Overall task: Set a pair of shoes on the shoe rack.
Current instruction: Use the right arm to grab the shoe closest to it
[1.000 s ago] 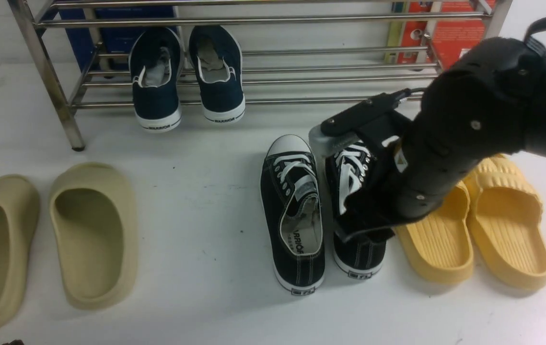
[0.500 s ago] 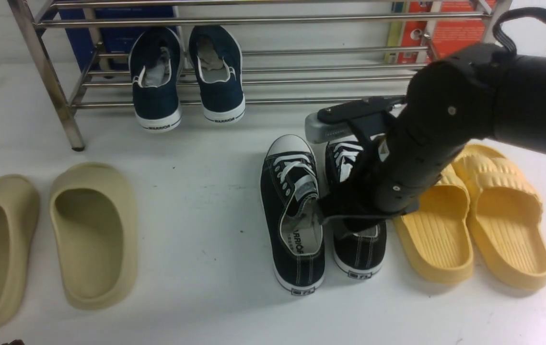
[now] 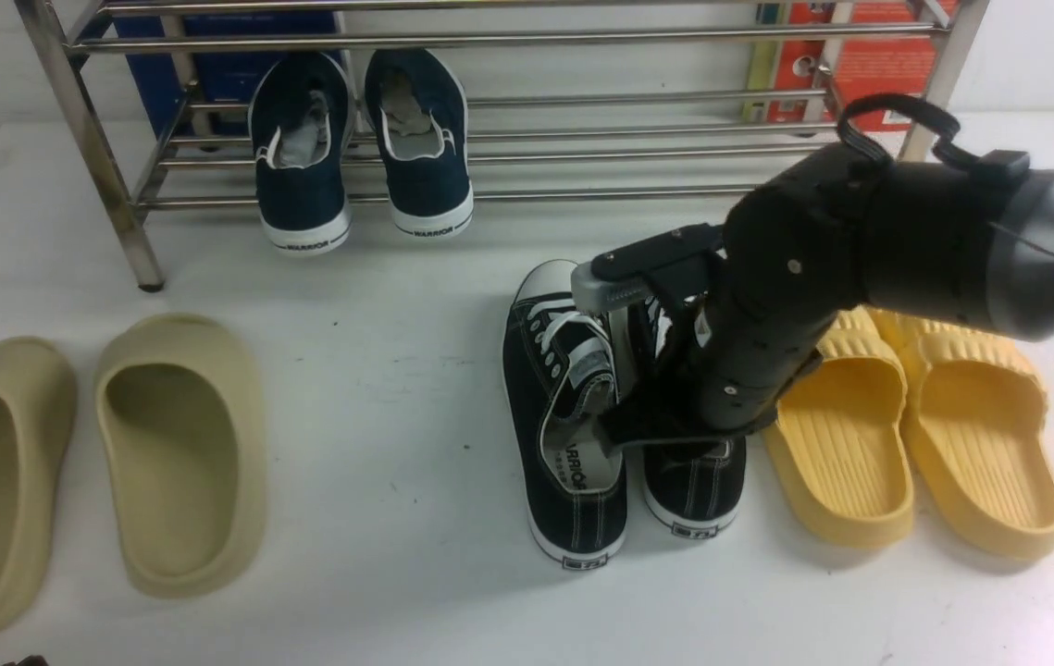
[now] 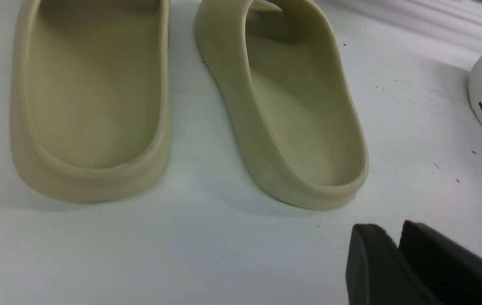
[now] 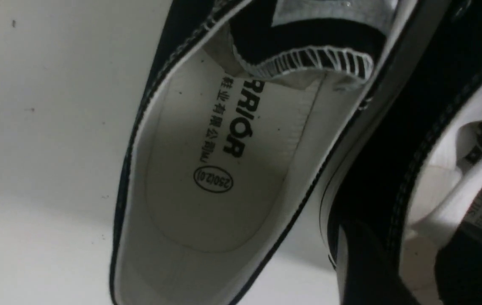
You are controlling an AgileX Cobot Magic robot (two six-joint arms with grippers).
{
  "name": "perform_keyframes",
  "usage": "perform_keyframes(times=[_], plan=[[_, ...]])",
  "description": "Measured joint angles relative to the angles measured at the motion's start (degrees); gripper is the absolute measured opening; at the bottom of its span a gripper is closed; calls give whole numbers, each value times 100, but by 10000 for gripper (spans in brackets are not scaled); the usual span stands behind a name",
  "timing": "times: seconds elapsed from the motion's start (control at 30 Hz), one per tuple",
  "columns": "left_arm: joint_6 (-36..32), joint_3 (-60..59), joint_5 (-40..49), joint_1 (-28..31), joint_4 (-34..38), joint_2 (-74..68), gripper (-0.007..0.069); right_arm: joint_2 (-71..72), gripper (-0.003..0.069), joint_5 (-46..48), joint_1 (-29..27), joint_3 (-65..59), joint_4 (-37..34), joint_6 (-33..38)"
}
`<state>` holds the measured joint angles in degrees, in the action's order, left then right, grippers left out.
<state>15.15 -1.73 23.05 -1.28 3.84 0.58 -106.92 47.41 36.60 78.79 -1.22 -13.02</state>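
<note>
Straddling the inner wall of the right black sneaker (image 3: 693, 486), the right claw (image 5: 414, 271) stands spread, one finger inside and one outside (placed to pinch canvas). Its mate (image 3: 573, 462) lies alongside on the tabletop (image 3: 378, 416), before the shoe rack (image 3: 582, 194). Idle, the left claw (image 4: 397, 258) hangs empty; parted or touching, I cannot tell.

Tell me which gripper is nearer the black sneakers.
Right. The right gripper is down at the black sneakers, straddling one's side wall; the left gripper hangs by the beige slippers, apart from the pair.
</note>
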Motion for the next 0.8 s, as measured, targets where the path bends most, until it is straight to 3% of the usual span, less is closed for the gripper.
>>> perform_keyframes(times=[0.43,0.5,0.53,0.57,0.8], plan=[[0,0,0,0,0,0,118,-428,204,-269,0,44,-97,0],[0,0,0,0,0,0,121,-422,154,-264,0,50,-97,6],[0,0,0,0,0,0,125,-384,76,-231,0,50,-111,50],[0,0,0,0,0,0,125,-358,46,-145,0,43,-126,71],[0,0,0,0,0,0,129,482,41,730,0,-13,-228,133]])
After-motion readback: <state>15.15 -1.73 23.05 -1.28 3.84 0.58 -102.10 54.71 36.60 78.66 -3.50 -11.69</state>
